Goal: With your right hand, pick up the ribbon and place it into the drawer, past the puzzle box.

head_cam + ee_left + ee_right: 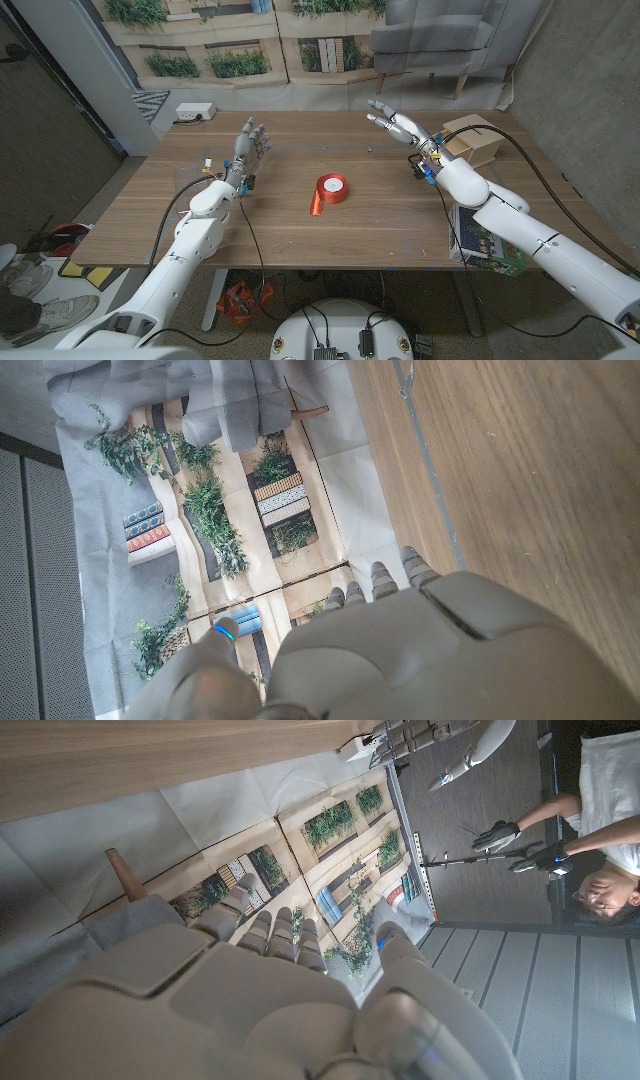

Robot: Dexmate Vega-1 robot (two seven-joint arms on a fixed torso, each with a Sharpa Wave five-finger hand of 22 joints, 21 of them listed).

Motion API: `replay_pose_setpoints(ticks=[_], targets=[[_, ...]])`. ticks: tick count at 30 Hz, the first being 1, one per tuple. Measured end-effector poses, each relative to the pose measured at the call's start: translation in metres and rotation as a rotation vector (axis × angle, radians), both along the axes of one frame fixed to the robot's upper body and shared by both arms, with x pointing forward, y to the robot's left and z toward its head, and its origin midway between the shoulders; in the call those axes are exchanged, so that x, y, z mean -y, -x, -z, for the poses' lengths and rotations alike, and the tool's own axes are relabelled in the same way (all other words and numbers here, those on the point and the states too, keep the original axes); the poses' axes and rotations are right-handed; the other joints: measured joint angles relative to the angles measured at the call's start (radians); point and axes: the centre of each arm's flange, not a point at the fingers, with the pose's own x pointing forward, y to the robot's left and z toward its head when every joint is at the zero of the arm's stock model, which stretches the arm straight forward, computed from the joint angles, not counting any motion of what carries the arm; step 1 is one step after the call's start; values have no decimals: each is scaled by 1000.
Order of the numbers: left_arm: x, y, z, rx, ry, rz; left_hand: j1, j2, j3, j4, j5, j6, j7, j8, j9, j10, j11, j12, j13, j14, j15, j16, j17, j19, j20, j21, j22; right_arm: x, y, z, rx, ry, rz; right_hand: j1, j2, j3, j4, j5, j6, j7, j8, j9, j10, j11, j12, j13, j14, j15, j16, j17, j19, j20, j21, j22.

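fingers (256, 137) of the left hand (250, 150) were apart and pointed up, and they held nothing. that hand stood over the far left part of the wooden table (150, 215), well apart from everything else.

next, near the middle of the table, lay the ribbon (331, 188). it was a red roll lying flat, with a short loose end trailing off toward the left and the near edge. nothing touched it.

further right, the right hand (398, 122) was up near the far edge of the table, past the ribbon. its fingers were spread and reached out to the left, and they held nothing too. just beside that arm, at the far right edge, sat a small wooden box (472, 140). it could be the drawer, but i cannot tell. a colourful flat box (487, 247) lay at the near right edge, partly under the arm.

so the pick-up had not started yet, i think. the right hand would need to come back toward the middle, go down over the roll, and close on it.
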Motion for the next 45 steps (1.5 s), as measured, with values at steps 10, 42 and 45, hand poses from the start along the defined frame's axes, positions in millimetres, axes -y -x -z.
replay_pose_setpoints(ticks=[10,42,45], targets=[[0,1,-1,2,-4,-2,0,0,0,0,0,0,0,0,0,0,0,0,0,0,0,0,0,0,0,0,0,-10,5,-1,29,81,45,1,7,-3,-3,-8,0,0,0,0,-3,-4,0,0,-9,2,0,0,-11,11,0,0],[-2,4,2,2,-6,-7,0,0,0,0,0,0,0,0,0,0,0,0,0,0,0,0,0,4,4,0,0,-37,14,0,113,314,190,4,9,-11,-19,-13,-4,-4,0,5,-14,-3,0,0,-18,4,0,0,-32,11,0,0],[-2,4,2,0,-4,-7,0,0,0,0,0,0,0,0,0,0,0,0,0,0,0,0,0,4,4,0,0,-38,14,1,112,329,200,0,5,-11,-19,-15,-7,-7,0,5,-18,0,0,0,-23,9,0,0,-32,11,0,0]])
